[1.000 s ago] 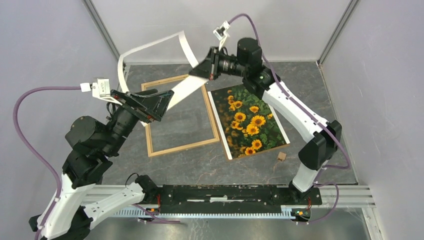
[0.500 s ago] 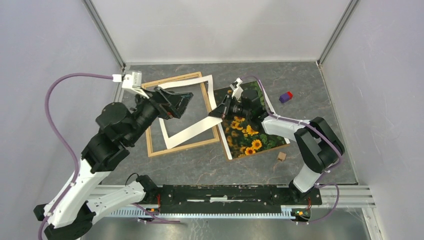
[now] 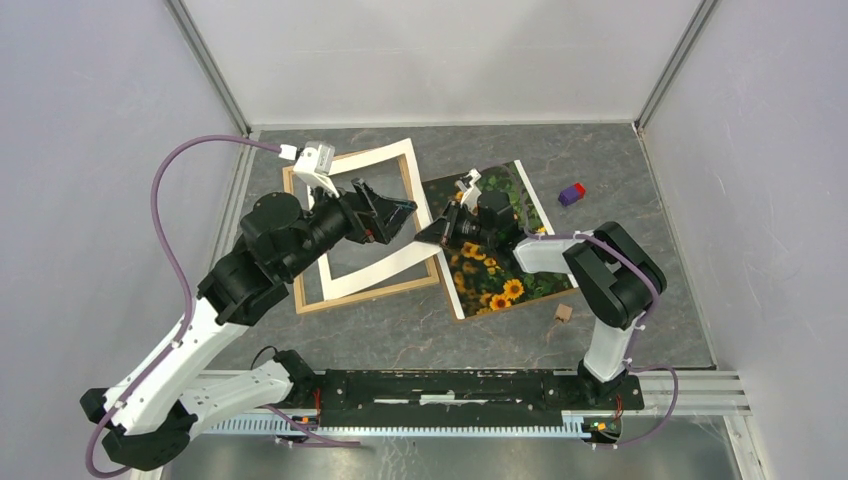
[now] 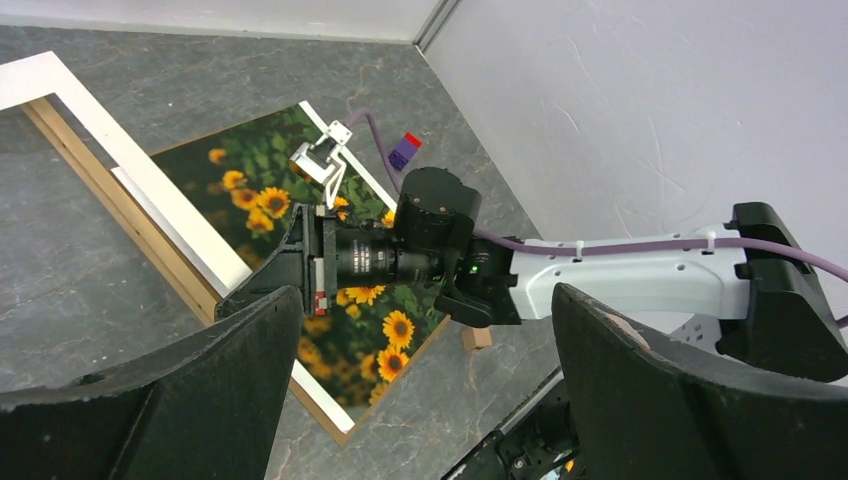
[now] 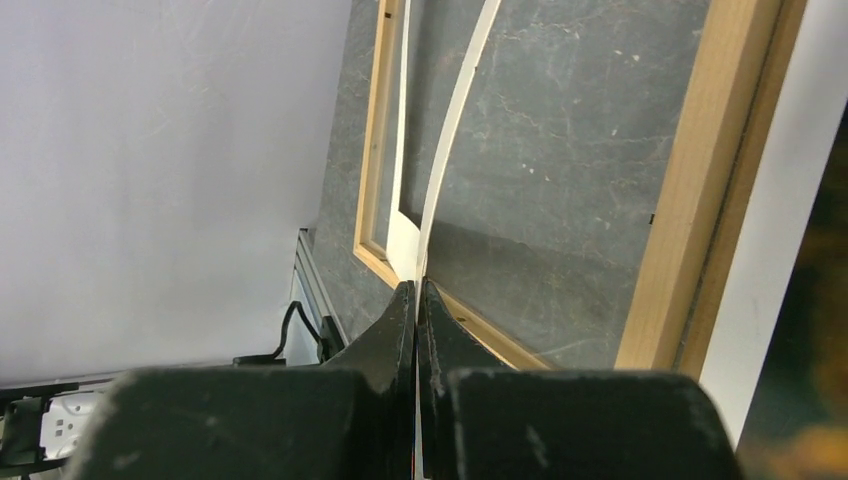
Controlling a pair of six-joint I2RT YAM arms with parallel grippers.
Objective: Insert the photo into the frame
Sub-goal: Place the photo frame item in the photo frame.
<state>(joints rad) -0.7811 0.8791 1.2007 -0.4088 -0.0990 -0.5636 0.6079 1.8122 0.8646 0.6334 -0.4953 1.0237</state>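
Note:
The frame [image 3: 365,293] of light wood lies flat left of centre, with a white mat border [image 3: 376,268] draped over it. My right gripper [image 3: 428,232] is low at the frame's right side and shut on the mat's right edge. In the right wrist view its jaws [image 5: 416,290] pinch the thin white mat [image 5: 445,170], with the frame's strip [image 5: 700,190] beside them. The sunflower photo [image 3: 505,275] lies face up to the right of the frame, partly under my right arm. My left gripper [image 3: 400,215] hovers open over the frame's middle, holding nothing. Its view shows the photo [image 4: 262,198].
A purple and red block [image 3: 571,193] sits behind the photo on the right. A small wooden cube [image 3: 563,313] lies near the photo's front right corner. Grey walls close in the table on three sides. The arms' base rail [image 3: 450,390] runs along the front edge.
My right gripper has brought the mat down from mid-air onto the frame. My left arm has swung right and forward over the frame, still open.

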